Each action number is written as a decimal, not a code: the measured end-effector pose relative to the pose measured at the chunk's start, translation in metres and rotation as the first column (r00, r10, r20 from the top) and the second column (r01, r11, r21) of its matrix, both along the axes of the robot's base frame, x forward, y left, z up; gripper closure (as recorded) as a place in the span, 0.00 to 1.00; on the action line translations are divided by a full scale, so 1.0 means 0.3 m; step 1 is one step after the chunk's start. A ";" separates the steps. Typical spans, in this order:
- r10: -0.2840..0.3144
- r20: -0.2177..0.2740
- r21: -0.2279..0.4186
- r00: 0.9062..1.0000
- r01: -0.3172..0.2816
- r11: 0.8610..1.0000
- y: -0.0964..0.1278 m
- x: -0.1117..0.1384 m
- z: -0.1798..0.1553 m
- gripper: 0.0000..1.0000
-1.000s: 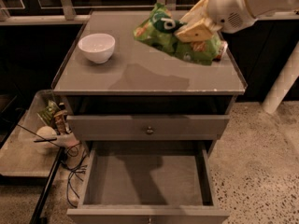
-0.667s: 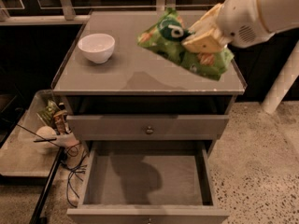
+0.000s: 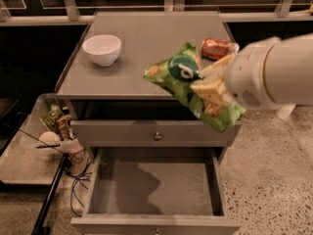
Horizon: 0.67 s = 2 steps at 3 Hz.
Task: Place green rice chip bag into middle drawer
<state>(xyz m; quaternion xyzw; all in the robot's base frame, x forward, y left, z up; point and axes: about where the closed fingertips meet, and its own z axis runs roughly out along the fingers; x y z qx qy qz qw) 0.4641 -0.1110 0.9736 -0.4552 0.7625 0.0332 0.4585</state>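
From the single camera view, I record the gripper (image 3: 209,81), a two-finger tan-coloured unit on a bulky white arm entering from the right, clenched on the green rice chip bag (image 3: 174,73), a crinkly bright-green snack packet with a dark-green round logo and orange chip pictures. The bag hangs in the air, tilted, its upper end toward the left and its lower end dropping to the right in front of the cabinet's front right corner. It touches neither the cabinet top nor any drawer. Below it, the middle drawer (image 3: 161,192), a wide shallow grey drawer with a plain grey floor, is pulled out; a shadow lies across the left part of its floor. The grey upper drawer (image 3: 122,131) with a small round knob is closed. On the flat grey cabinet top (image 3: 146,38) I note a round white bowl (image 3: 101,49) at the left and an orange-red can (image 3: 217,48) lying on its side at the right, just behind the bag. A low tray of clutter (image 3: 54,126) with dark cables stands left of the cabinet on the speckled floor (image 3: 269,180).
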 end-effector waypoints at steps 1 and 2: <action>0.015 -0.052 0.072 0.999 -0.011 0.997 0.001 -0.044 -0.209 1.00; 0.126 -0.108 0.130 0.986 -0.112 0.985 0.012 -0.034 -0.436 1.00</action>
